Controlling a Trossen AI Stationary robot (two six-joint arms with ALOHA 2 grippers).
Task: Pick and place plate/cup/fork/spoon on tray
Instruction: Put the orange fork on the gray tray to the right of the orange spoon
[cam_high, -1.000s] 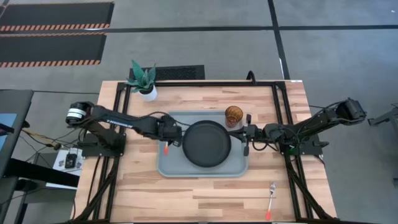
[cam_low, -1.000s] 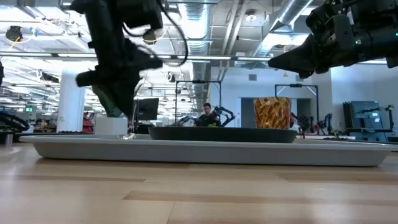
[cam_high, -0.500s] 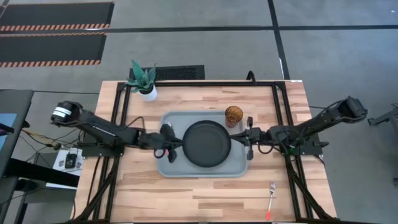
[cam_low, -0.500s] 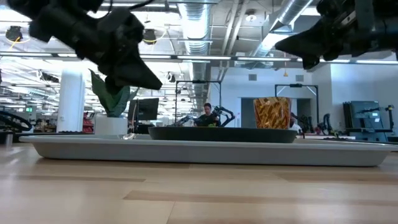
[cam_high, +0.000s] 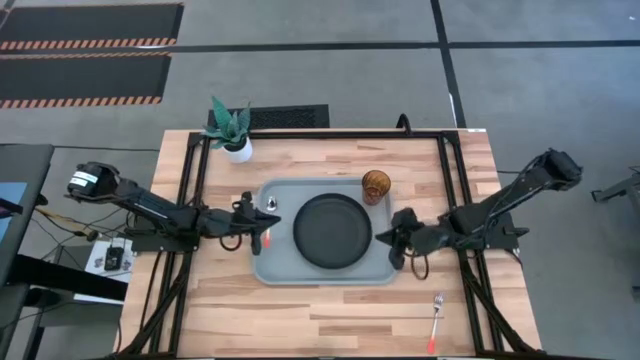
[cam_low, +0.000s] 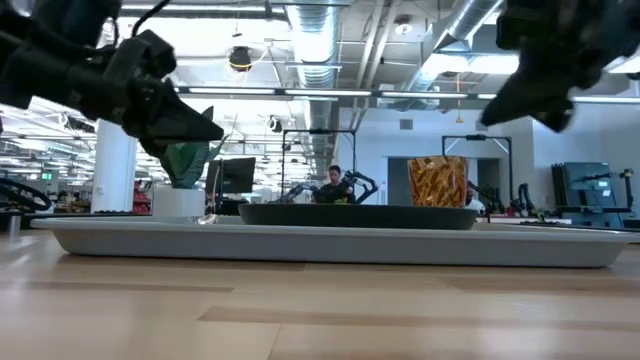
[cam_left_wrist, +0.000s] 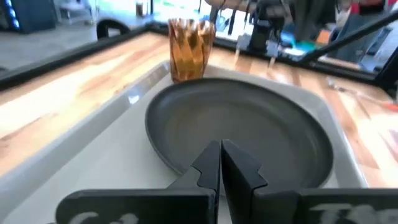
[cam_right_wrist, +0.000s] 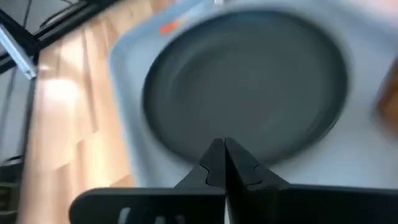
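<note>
The black plate (cam_high: 332, 231) lies flat in the middle of the pale grey-blue tray (cam_high: 300, 272). The amber cup (cam_high: 376, 186) stands upright in the tray's far right corner. The spoon (cam_high: 268, 240) lies on the tray's left part, its bowl toward the far edge. The fork (cam_high: 435, 318) lies on the bare table near the front right. My left gripper (cam_high: 260, 222) hovers shut and empty over the tray's left edge, pointing at the plate (cam_left_wrist: 239, 124). My right gripper (cam_high: 390, 238) hovers shut and empty over the tray's right edge, also facing the plate (cam_right_wrist: 249, 87).
A white pot with a green plant (cam_high: 233, 130) stands at the table's far left. Black frame rails (cam_high: 452, 170) run along both sides of the table. Bare wood (cam_high: 330, 315) lies between the tray and the near edge.
My left gripper has risen a little and turned toward the plate; the spoon stays on the tray. My right gripper has gone from beside the cup toward the table's near edge and turned. Plate, cup and fork have not moved.
</note>
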